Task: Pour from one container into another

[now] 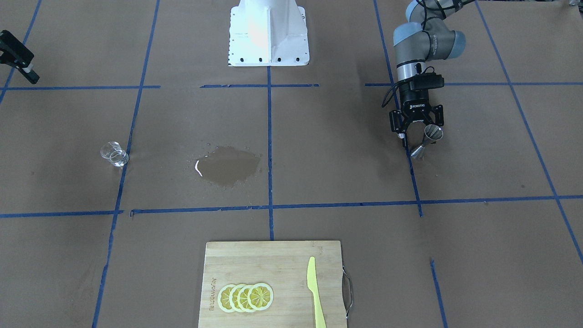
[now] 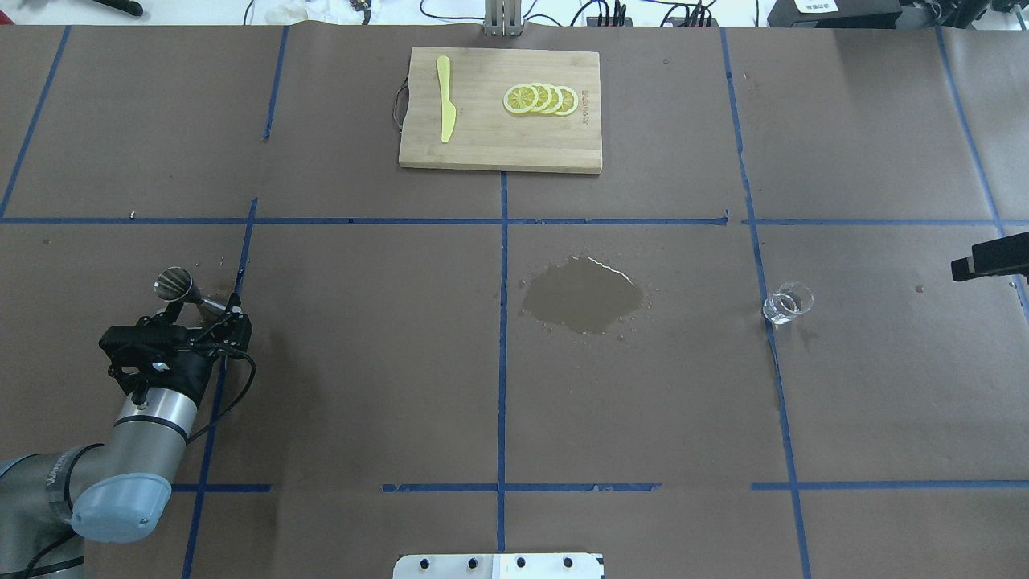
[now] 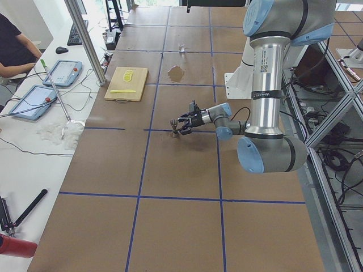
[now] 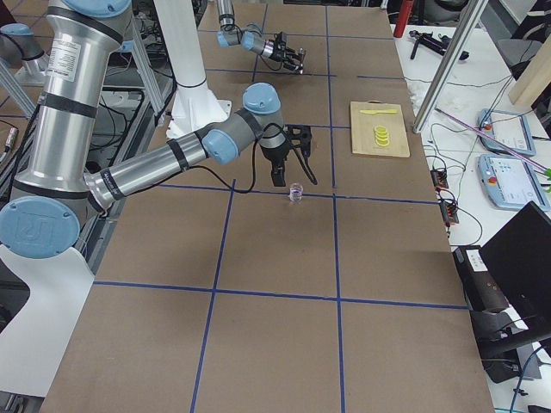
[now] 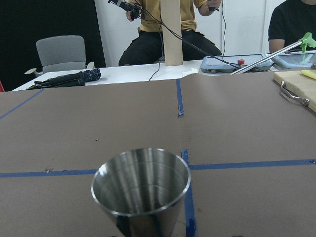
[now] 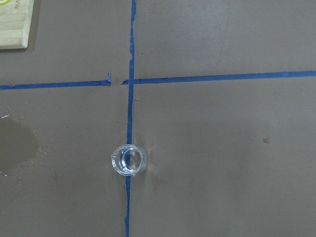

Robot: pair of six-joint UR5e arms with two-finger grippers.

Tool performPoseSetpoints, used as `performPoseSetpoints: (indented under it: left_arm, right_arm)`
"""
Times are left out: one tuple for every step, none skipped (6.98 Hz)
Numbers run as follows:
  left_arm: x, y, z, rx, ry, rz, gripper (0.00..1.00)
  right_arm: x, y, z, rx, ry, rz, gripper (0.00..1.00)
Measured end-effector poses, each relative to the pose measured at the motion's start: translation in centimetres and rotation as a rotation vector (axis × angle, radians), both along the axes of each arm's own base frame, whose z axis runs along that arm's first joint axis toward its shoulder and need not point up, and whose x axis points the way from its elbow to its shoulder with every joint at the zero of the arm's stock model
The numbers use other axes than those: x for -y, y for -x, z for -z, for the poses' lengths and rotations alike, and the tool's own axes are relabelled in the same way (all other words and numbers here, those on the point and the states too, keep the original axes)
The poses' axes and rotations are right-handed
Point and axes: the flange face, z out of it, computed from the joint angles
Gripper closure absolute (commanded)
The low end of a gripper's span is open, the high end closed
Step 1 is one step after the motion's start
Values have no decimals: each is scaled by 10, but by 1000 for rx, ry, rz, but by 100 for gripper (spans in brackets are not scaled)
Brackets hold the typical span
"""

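The silver jigger [image 1: 427, 141] stands on the brown paper at a blue tape line, and a small wet patch lies beside the jigger [image 2: 182, 291]. My left gripper [image 1: 417, 135] lies level with the table, open, its fingers spread on either side of the jigger without closing on it. In the left wrist view the jigger [image 5: 141, 193] fills the foreground and its bowl looks empty. The clear glass cup [image 1: 114, 153] stands upright on another tape line far across the table. My right gripper [image 4: 294, 179] hangs above the cup [image 6: 129, 160], apart from it, and looks open.
A dark puddle [image 2: 583, 296] spreads across the middle of the table between the two containers. A wooden cutting board [image 2: 498, 145] at the operators' edge carries lemon slices [image 2: 540, 99] and a yellow knife [image 2: 444, 108]. The robot base [image 1: 268, 32] stands opposite.
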Motion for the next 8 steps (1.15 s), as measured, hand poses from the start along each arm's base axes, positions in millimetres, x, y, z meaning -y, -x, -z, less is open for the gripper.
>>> performPoseSetpoints:
  left_arm:
    - [0, 0, 0, -1, 0, 0, 34]
    - [0, 0, 0, -2, 0, 0, 36]
    - [0, -1, 0, -3, 0, 0, 36]
    - [0, -1, 0, -4, 0, 0, 36]
    - [0, 0, 0, -4, 0, 1, 36]
    - [1, 1, -1, -3, 0, 2, 36]
    - [2, 2, -2, -1, 0, 4, 36]
    - [3, 4, -3, 1, 1, 8, 36]
  right_arm:
    - [-2, 5, 3, 0, 1, 1, 0]
    - [-3, 10, 4, -5, -1, 7, 0]
    - [-4, 13, 5, -9, -5, 11, 0]
    - [-4, 15, 5, -11, -6, 13, 0]
    - [-5, 16, 5, -11, -7, 15, 0]
    - [-5, 15, 6, -11, -8, 16, 0]
    - [-5, 16, 7, -10, -10, 16, 0]
    - [-6, 15, 7, -9, -11, 16, 0]
